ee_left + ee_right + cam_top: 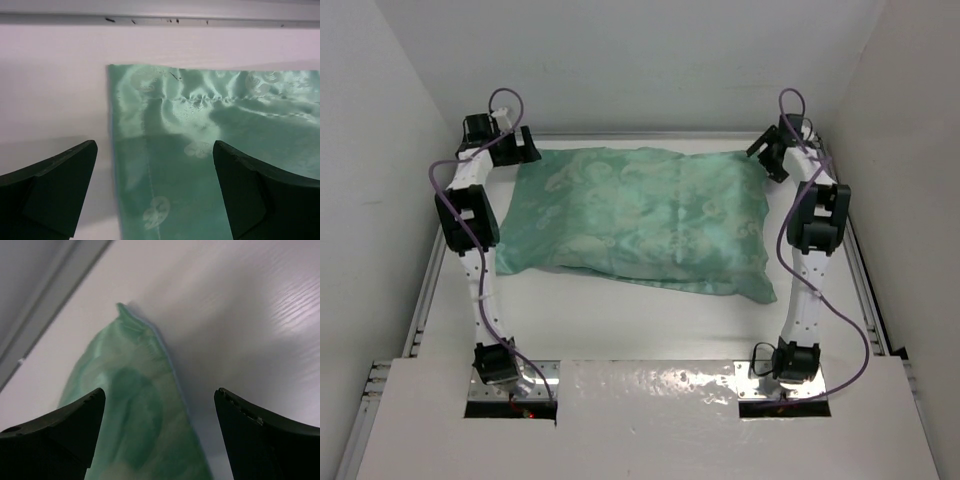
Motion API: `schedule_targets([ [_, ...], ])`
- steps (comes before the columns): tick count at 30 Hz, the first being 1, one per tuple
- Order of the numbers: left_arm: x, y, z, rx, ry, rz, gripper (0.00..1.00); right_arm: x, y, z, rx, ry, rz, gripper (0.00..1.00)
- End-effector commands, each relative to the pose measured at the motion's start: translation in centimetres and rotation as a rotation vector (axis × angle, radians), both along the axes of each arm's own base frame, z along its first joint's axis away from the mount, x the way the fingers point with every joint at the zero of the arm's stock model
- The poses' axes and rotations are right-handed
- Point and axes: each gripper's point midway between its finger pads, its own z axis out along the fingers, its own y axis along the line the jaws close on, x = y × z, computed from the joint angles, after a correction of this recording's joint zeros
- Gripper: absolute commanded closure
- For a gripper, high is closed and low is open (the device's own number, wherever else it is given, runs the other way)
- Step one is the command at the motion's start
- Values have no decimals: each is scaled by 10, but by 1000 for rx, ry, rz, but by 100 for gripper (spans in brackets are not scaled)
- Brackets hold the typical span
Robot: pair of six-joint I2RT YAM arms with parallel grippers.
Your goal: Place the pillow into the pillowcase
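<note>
From above, the pillowcase lies on the far half of the white table, its shiny sea-green face up, stretching almost from one arm to the other. It is plump and rounded, fullest toward the right end; the pillow itself cannot be seen, so whether it fills the whole case cannot be told. The left gripper sits just beside the far left corner of the case, and the right gripper just beside the far right corner — both near the back wall, neither visibly touching the fabric. The left wrist camera looks down on that left corner of the pillowcase: flat there, with a straight left edge, a puckered seam running across it and pale round motifs in the weave. The left gripper has its two dark fingers spread wide, released, one over bare table and one over the cloth, with nothing between them. A grey rail runs along the back. In the right wrist camera the pillowcase rises to a pointed corner, a thin light blue edge down its right side. The right gripper is also spread apart, holding nothing — its fingers straddle the corner above the table.
</note>
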Motion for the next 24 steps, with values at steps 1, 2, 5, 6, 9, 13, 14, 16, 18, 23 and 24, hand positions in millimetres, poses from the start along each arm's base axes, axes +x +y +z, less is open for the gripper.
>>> schedule_targets([
  [1,8,-18,-24,-5,27,6,0,20,15,-22,76,-41,-19,11],
  [2,4,-16,-36,19,61,25,0,22,25,-36,98,-38,4,12],
  [5,0,-16,-56,25,98,29,0,29,52,-48,146,-69,73,26],
  [6,0,-21,-57,3,98,11,7,31,56,-47,159,-85,84,35],
  [9,2,-48,-51,-125,50,-90,93,37,62,-40,202,-124,71,86],
  [13,17,-68,2,-300,-119,-194,100,48,52,8,159,-236,54,100],
  [14,17,-64,39,-337,-193,-233,100,51,47,39,133,-285,60,100],
  [16,25,-53,100,-374,-319,-225,100,53,42,83,100,-352,74,100],
  [18,20,-35,175,-339,-443,-226,100,45,40,160,41,-466,95,100],
  [23,-45,-29,358,-218,-725,-308,100,-24,43,297,-59,-711,123,100],
  [24,-59,-26,378,-202,-754,-316,100,-56,41,338,-106,-784,117,100],
])
